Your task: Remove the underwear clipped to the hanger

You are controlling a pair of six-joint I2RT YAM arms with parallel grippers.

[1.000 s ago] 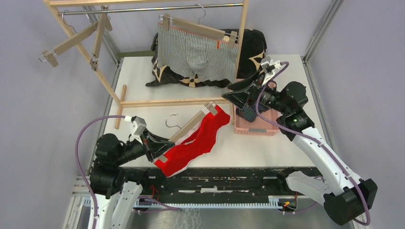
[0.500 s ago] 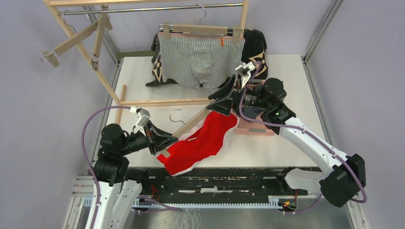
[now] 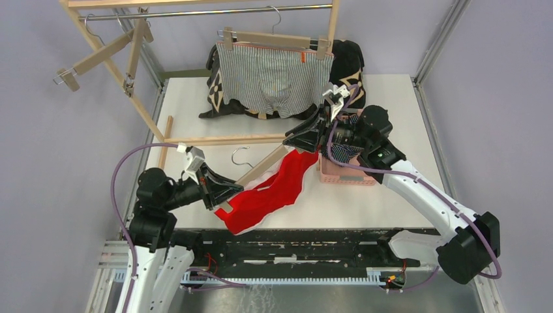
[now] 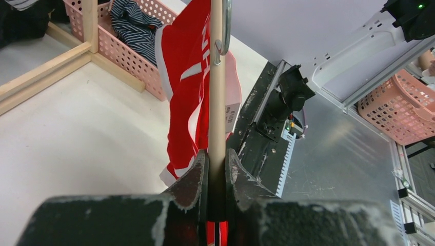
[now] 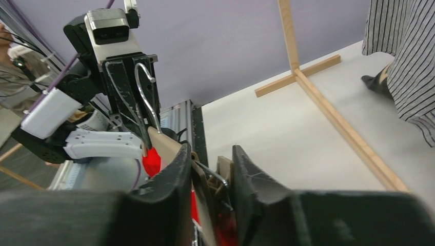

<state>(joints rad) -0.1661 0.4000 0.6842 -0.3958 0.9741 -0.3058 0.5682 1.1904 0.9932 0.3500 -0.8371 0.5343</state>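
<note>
**A:** What was held at the left?

**B:** The left claw was clamped on the lower end of a wooden hanger. The hanger was held slanting above the near edge of the tabletop.

**A:** And where was the underwear?

**B:** The red pair was hung from that hanger and sagged toward the middle of the near edge. The grey pinstriped pair was clipped to a second hanger on the rack, over the far edge.

**A:** And the right claw?

**B:** The right claw was set astride the clip at the hanger's upper end, one finger on each side. Whether the clip was being squeezed could not be told.

**A:** Was anything seen further right?

**B:** The navy striped pair was seen lying in a pink basket, toward the right edge.

**A:** How was the red pair expected to handle?

**B:** It was judged light, limp and hard to damage. Once freed, it would probably slump rather than keep its shape. The stiff hanger could be used as a brace while the clip's lever was pressed. The cloth would best be taken at the waistband, just beside the clip, where it was bunched and a firm pinch could be had.
</note>
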